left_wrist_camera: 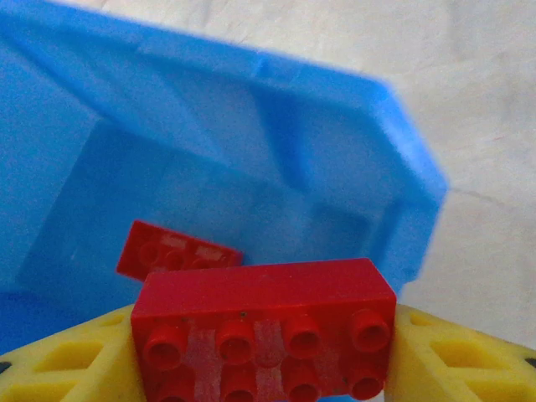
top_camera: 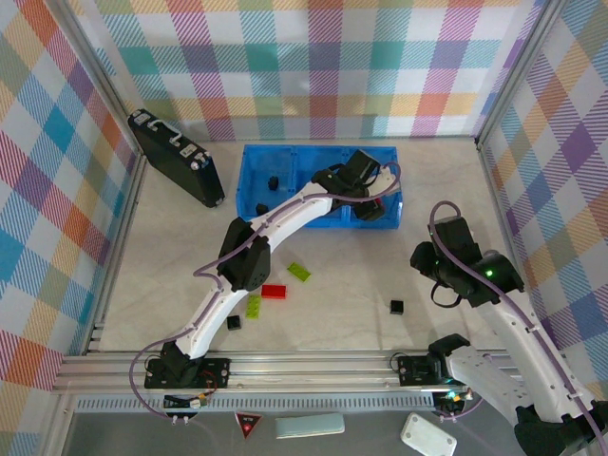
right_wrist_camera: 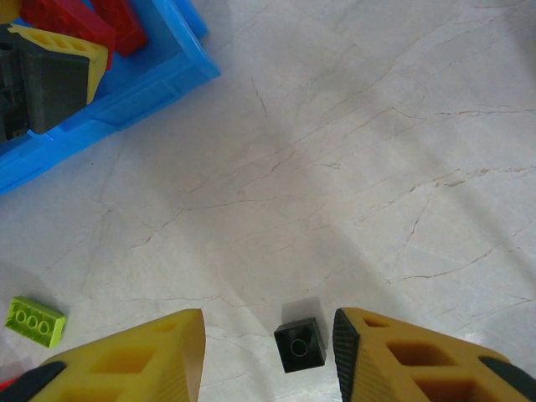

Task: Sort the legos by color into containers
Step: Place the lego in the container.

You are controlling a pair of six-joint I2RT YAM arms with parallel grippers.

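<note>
Left wrist view: left gripper [left_wrist_camera: 264, 360] clenches 1 red brick [left_wrist_camera: 260, 293], long axis running between the jaws, directly above the right compartment [left_wrist_camera: 276, 209]; right gripper [right_wrist_camera: 268, 327] hangs released.

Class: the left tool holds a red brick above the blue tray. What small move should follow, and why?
Probably open the left tool and drop the held red brick: it hangs over the tray compartment where a second red brick already lies, so the colours match.
</note>
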